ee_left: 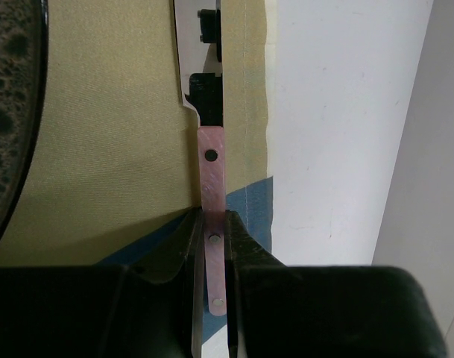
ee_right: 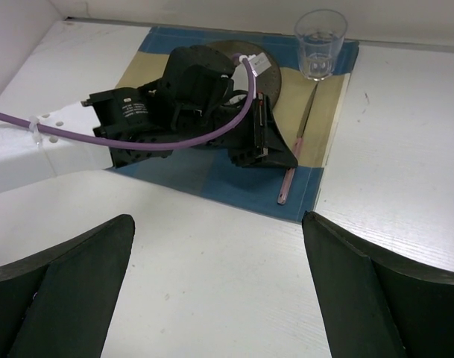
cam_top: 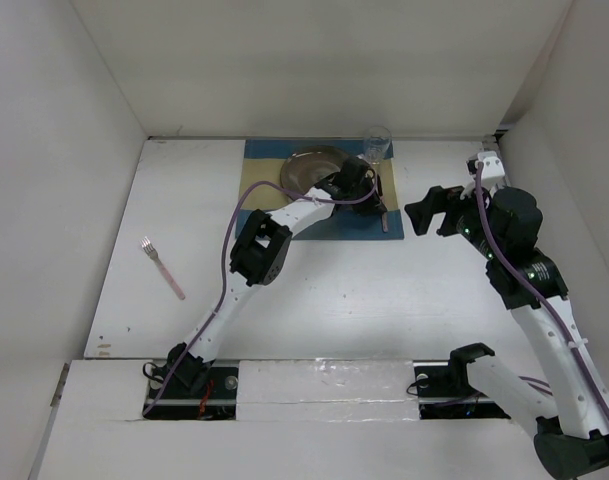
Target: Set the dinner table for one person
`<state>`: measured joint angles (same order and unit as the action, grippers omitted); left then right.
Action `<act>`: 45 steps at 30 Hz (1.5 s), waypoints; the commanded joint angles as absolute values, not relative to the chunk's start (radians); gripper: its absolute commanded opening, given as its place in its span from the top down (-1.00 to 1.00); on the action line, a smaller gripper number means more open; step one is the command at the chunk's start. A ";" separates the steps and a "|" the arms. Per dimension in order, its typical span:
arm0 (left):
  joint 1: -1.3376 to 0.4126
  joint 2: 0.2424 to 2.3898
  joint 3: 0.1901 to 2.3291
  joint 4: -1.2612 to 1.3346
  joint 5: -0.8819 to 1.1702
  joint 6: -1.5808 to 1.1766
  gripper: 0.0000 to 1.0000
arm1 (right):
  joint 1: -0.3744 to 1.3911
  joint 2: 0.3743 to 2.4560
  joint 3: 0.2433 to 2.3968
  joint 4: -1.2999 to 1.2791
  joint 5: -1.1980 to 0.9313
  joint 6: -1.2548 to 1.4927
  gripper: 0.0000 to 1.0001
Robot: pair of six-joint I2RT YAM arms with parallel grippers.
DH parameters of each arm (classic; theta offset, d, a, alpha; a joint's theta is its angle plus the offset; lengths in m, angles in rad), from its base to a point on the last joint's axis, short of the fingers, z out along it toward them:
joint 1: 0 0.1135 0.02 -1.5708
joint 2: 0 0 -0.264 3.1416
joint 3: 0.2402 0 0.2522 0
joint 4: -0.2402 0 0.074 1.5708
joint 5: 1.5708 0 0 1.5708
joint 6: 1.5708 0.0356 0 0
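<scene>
– On the right strip of the placemat (cam_top: 264, 150), beside the plate (cam_top: 309, 165), the left gripper (ee_left: 210, 224) pinches the knife (ee_left: 212, 186) by its handle, jaws nearly together. I'd say placing the knife is the step in hand.
– And next?
– Let go and lift clear. Then probably fetch the fork (cam_top: 162, 267), which lies well to the left on the dinner table (cam_top: 314, 300). The right gripper (cam_top: 432, 208) hangs wide and empty off the mat's right edge.
– Materials?
– The knife has a flat pink riveted handle and a shiny blade. The mat is tan-and-blue cloth, the round plate dark and speckled. A clear glass (cam_top: 376, 143) stands at the far corner, and the matte white tabletop spreads beneath everything.
</scene>
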<state>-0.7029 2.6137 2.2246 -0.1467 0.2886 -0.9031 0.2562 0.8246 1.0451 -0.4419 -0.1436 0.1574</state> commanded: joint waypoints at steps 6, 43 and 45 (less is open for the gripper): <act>-0.703 2.580 2.218 -0.133 0.316 -0.891 0.92 | 0.261 0.811 1.042 -0.396 -0.170 0.156 -1.00; -0.612 1.820 1.703 -0.500 -0.176 -0.891 -1.00 | 0.252 0.747 1.013 -0.347 -0.147 0.175 -1.00; -0.491 1.725 1.567 -0.523 -0.190 -0.937 -1.00 | 0.262 0.738 0.979 -0.308 -0.147 0.184 -1.00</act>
<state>-0.6346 1.8488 1.7149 -0.3836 -0.0364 -0.8757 0.2562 0.7528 1.0122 -0.3943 -0.1638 0.1658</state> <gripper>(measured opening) 0.997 0.999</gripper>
